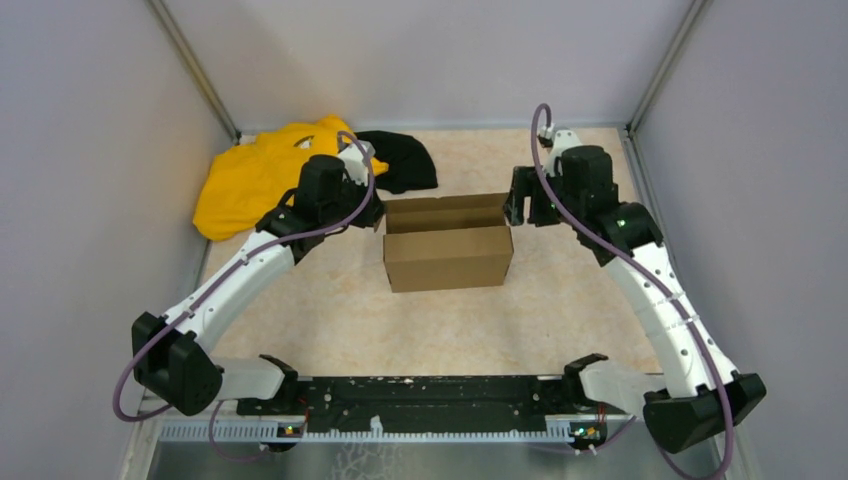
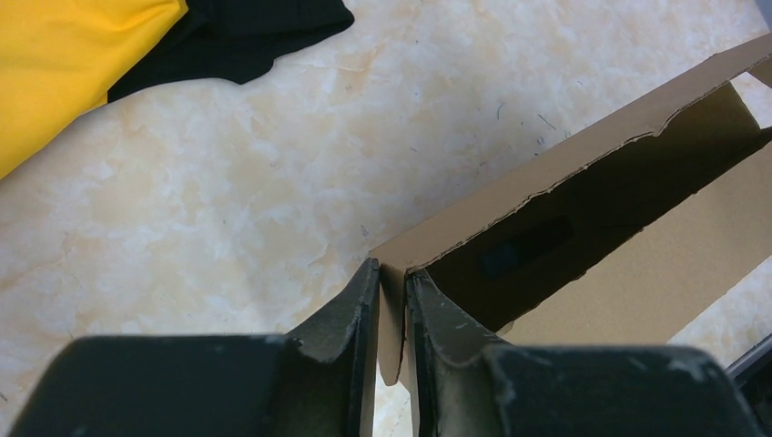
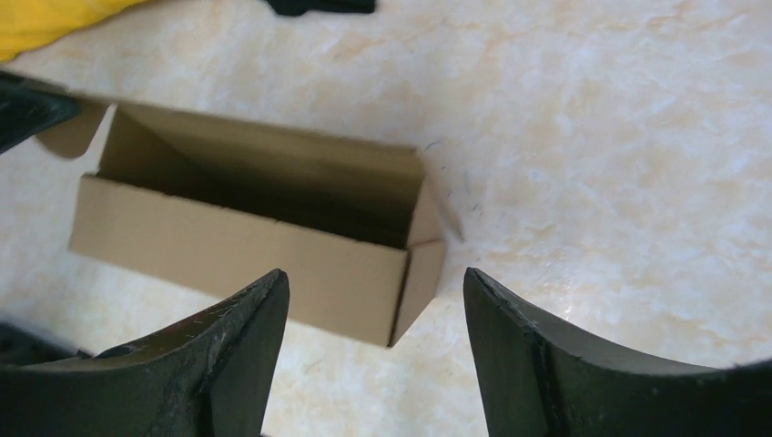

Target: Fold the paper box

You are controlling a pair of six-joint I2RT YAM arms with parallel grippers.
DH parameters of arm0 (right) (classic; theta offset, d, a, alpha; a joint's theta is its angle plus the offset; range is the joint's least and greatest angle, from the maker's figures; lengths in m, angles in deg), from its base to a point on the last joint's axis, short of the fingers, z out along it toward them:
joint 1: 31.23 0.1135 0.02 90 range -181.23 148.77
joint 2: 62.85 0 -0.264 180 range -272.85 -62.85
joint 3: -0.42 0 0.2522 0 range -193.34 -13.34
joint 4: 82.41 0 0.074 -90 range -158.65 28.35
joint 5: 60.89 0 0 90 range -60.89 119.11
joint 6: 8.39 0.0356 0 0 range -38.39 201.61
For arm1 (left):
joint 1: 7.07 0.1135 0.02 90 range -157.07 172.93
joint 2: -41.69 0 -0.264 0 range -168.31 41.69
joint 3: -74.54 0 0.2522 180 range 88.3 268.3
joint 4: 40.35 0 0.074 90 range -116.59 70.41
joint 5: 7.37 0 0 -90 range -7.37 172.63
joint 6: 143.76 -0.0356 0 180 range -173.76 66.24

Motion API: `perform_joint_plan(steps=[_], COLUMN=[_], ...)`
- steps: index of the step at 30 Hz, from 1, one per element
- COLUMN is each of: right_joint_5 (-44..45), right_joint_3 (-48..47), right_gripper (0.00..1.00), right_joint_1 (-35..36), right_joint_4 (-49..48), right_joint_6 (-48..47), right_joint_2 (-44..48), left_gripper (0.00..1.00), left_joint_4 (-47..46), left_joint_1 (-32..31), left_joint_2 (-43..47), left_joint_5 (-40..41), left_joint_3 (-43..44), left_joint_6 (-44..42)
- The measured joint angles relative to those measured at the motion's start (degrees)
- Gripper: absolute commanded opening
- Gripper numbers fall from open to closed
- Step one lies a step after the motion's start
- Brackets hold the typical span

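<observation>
Black fingers of the left gripper (image 2: 391, 275) fill the bottom of the left wrist view, nearly shut, pinching a thin cardboard panel at the left end of the paper box (image 2: 637, 237). It is plain brown cardboard, rectangular and open on top. The grip looks firm, with the panel edge showing between the fingertips.

Right gripper (image 3: 375, 273): spread wide and holding nothing. It hovers just beside the box's right end, apart from the cardboard.

The box sits mid-table on the beige marbled table (image 1: 330, 310), between the two grippers, long side towards the arm bases.

Progress, as judged:
- Long walls are up and the right corner is formed. The box has its shape.
- The interior is bare and the top is open.
- A small flap (image 3: 448, 211) sticks out loose at the right end and is not tucked.
- The left end panel is in hand and does not look seated.
- What is left is probably seating both ends, then any closing flap. Whether there is a lid panel I cannot tell.

A crumpled yellow cloth (image 1: 255, 175) and a black cloth (image 1: 405, 160) lie at the far left, well apart from the box.
</observation>
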Motion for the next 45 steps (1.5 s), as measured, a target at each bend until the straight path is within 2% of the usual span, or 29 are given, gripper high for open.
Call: perform_joint_plan(steps=[12, 17, 23, 30, 39, 45], right_joint_5=[1.1, 3.7, 5.8, 6.4, 7.8, 8.4], right_joint_3=[11.7, 16.6, 20.4, 22.0, 23.6, 24.8], right_gripper=[0.66, 0.65, 0.65, 0.65, 0.63, 0.62], right_joint_1=[22.1, 27.4, 29.5, 29.6, 29.6, 29.6], right_joint_4=[1.2, -1.3, -5.3, -9.0, -10.4, -11.5], right_joint_6=[8.0, 11.6, 14.0, 14.7, 15.0, 15.0], right_joint_2=[6.3, 6.3, 4.8, 3.4, 3.6, 3.8], left_gripper=[0.3, 0.45, 0.58, 0.65, 0.69, 0.7], left_joint_4=[0.6, 0.6, 0.6, 0.5, 0.5, -0.3], left_joint_1=[0.0, 0.0, 0.0, 0.0, 0.2, 2.5], left_joint_2=[0.0, 0.1, 0.2, 1.0, 1.0, 0.9], left_joint_5=[-1.7, -2.8, -4.6, -7.1, -9.1, -12.5], left_joint_3=[0.0, 0.0, 0.0, 0.0, 2.7, 5.9], left_joint_6=[0.0, -0.3, -0.7, -0.9, -0.8, -0.5])
